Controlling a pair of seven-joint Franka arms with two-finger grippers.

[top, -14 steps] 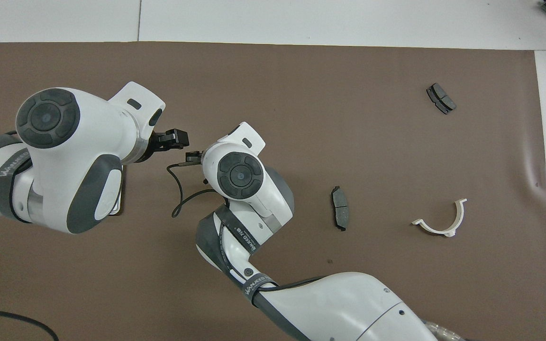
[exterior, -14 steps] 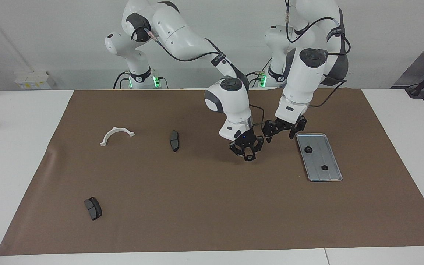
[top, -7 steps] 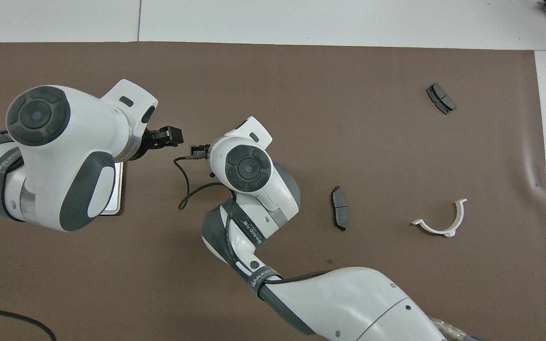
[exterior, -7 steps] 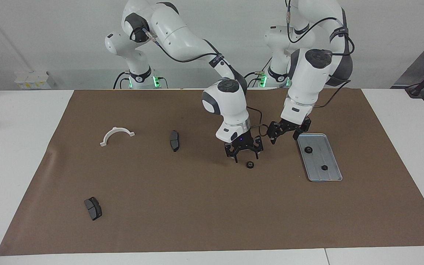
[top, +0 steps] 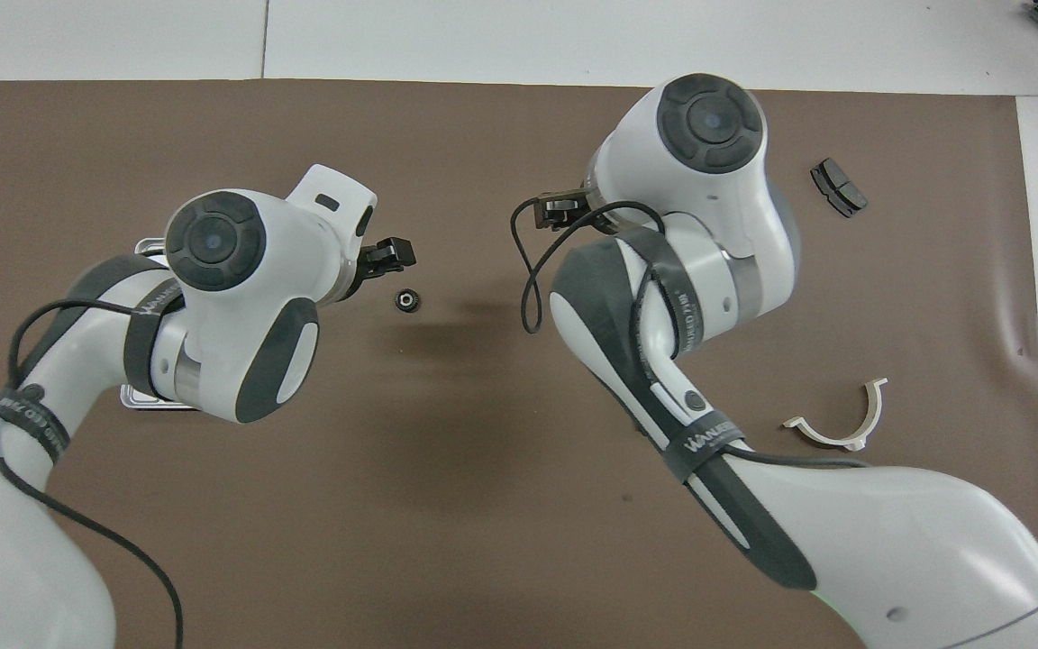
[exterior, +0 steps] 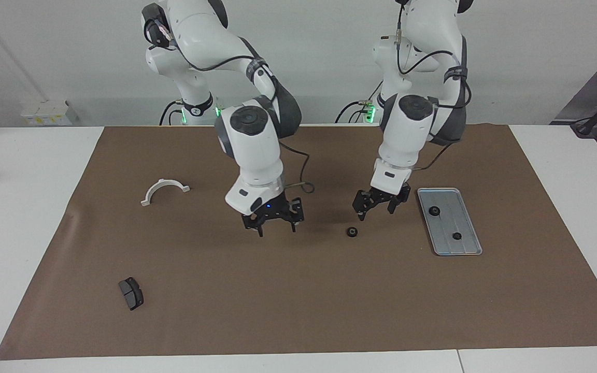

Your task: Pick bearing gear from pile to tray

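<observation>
A small black bearing gear [exterior: 352,231] lies loose on the brown mat, and it also shows in the overhead view [top: 406,300]. The silver tray [exterior: 465,247] lies toward the left arm's end and holds two black gears [exterior: 434,211] [exterior: 456,236]. My left gripper [exterior: 376,212] is open and empty, low over the mat between the loose gear and the tray, not touching either. It also shows in the overhead view [top: 390,255]. My right gripper [exterior: 276,229] is open and empty over the mat's middle.
A white half-ring bracket [exterior: 165,190] lies toward the right arm's end. A dark brake pad [exterior: 131,293] lies farther from the robots near that end. The right arm hides a second brake pad. Only rim pieces of the tray [top: 148,243] show in the overhead view.
My right gripper let the gear go onto the mat, then rose and swung toward the right arm's end. My left gripper moved from the tray's edge toward the gear.
</observation>
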